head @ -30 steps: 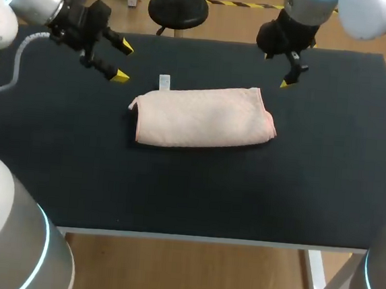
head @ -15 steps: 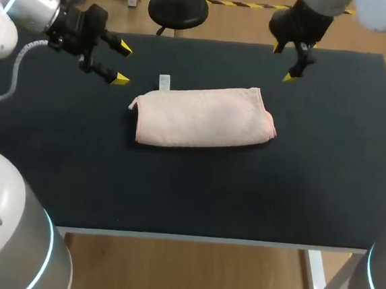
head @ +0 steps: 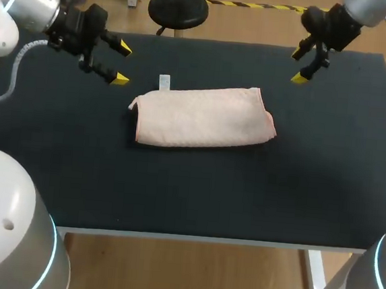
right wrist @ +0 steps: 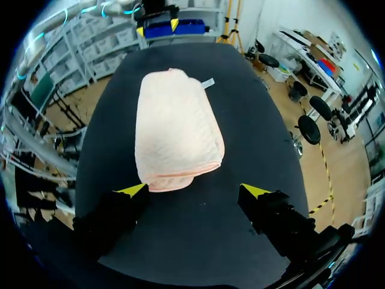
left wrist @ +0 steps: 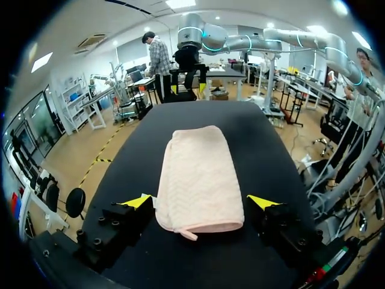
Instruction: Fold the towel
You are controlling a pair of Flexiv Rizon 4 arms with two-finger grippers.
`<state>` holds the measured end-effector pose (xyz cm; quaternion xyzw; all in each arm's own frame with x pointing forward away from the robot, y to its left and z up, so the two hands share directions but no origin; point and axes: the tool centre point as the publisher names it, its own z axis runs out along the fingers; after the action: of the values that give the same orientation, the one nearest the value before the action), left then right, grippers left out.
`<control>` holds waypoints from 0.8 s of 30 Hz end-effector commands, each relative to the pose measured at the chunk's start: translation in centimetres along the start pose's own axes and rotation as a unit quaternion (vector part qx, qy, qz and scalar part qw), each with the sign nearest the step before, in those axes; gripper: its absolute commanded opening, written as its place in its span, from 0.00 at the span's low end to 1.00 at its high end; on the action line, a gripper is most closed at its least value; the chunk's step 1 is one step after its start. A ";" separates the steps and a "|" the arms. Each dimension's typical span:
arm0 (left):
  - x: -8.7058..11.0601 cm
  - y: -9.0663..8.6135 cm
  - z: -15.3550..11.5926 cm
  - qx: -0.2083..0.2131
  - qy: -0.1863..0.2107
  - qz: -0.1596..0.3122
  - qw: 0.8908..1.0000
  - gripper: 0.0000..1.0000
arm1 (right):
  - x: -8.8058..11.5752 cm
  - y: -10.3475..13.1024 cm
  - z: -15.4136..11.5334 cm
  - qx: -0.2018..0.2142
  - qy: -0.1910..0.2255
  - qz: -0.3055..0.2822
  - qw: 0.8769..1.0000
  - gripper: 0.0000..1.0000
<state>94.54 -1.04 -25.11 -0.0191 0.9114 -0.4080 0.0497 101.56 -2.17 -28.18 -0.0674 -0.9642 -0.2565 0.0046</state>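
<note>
A pale pink towel (head: 203,116) lies folded into a thick oblong in the middle of the black table (head: 195,192), with a small white tag (head: 164,82) sticking out at its far left corner. My left gripper (head: 122,62) hovers open above the table, off the towel's far left corner. In the left wrist view the towel (left wrist: 199,177) stretches ahead of the open left gripper (left wrist: 201,201). My right gripper (head: 298,66) hangs open above the far right of the table, away from the towel. The right wrist view has the towel (right wrist: 175,135) ahead of the open right gripper (right wrist: 192,190).
The black table top (head: 326,163) is bare apart from the towel. Its front edge (head: 191,238) runs white along the near side.
My right gripper has drawn away from the towel's far right corner, to the right. My left gripper has stayed in place. The towel lies unchanged.
</note>
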 end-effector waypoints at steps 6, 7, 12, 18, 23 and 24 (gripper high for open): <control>0.0 0.1 0.1 0.001 0.000 0.001 1.000 1.00 | -0.5 -0.5 0.2 -0.326 0.078 0.384 0.860 1.00; 0.0 0.1 0.1 0.001 0.000 0.001 1.000 1.00 | -0.5 -0.5 0.2 -0.326 0.078 0.384 0.860 1.00; 0.0 0.1 0.1 0.001 0.000 0.001 1.000 1.00 | 1.0 0.2 1.1 -0.416 0.145 0.518 0.733 1.00; 0.0 0.1 0.1 0.001 0.000 0.001 1.000 1.00 | 4.6 1.2 3.8 -0.417 0.193 0.621 0.635 1.00; 0.0 0.1 0.1 0.001 0.000 0.001 1.000 1.00 | 6.4 0.5 5.6 -0.375 0.206 0.652 0.626 1.00; 0.0 0.1 0.1 0.001 0.000 0.001 1.000 1.00 | 6.5 0.2 5.9 -0.370 0.208 0.659 0.621 1.00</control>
<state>94.56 -1.05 -25.09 -0.0189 0.9115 -0.4080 0.0492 95.91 1.98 -31.82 -0.3379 -0.8221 -0.4198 0.1836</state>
